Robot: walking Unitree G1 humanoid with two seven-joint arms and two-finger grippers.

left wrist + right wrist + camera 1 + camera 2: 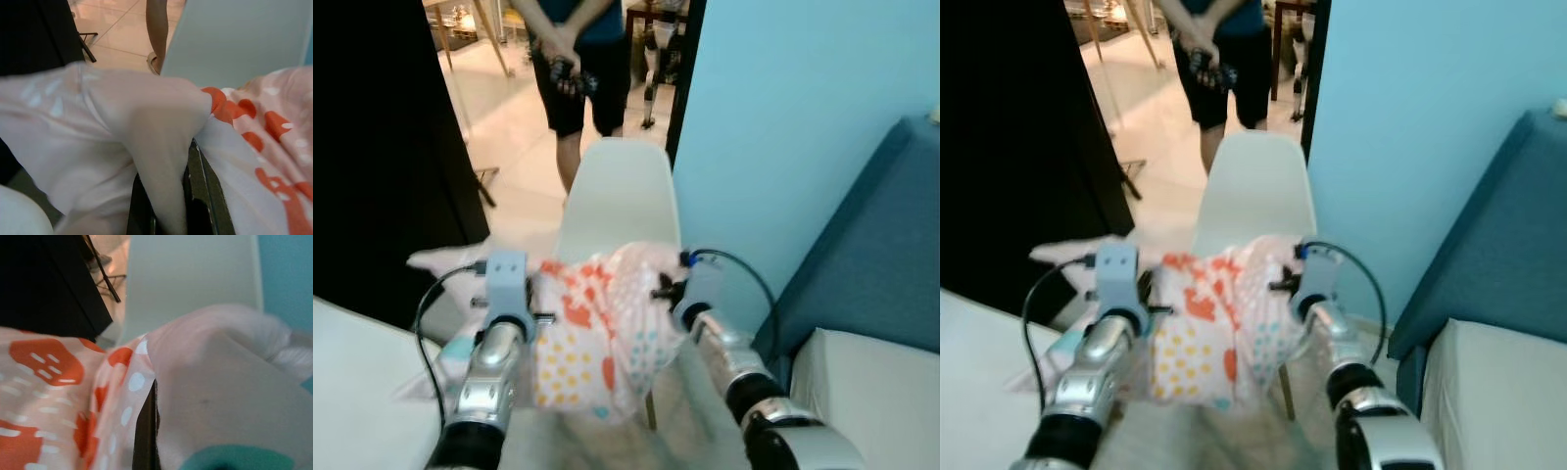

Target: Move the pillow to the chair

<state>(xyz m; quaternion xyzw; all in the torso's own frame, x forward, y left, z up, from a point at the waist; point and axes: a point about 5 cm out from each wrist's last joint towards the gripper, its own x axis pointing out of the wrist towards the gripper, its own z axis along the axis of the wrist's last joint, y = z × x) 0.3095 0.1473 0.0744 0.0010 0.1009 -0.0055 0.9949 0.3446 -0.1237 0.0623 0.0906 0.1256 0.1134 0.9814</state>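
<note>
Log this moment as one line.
pillow: held between both grippers | left gripper: shut on pillow | right gripper: shut on pillow | chair: ahead

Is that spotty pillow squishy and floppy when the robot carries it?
Probably yes. The pillow sags between the left claw and the right claw, so it looks soft and floppy. Its cover bunches over the left fingers, so it likely squashes easily. It seems light, and unlikely to break.

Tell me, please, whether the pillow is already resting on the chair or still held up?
Held up. Both hands, left hand and right hand, pinch the pillow in front of the chair; whether it touches the seat cannot be told.
</note>
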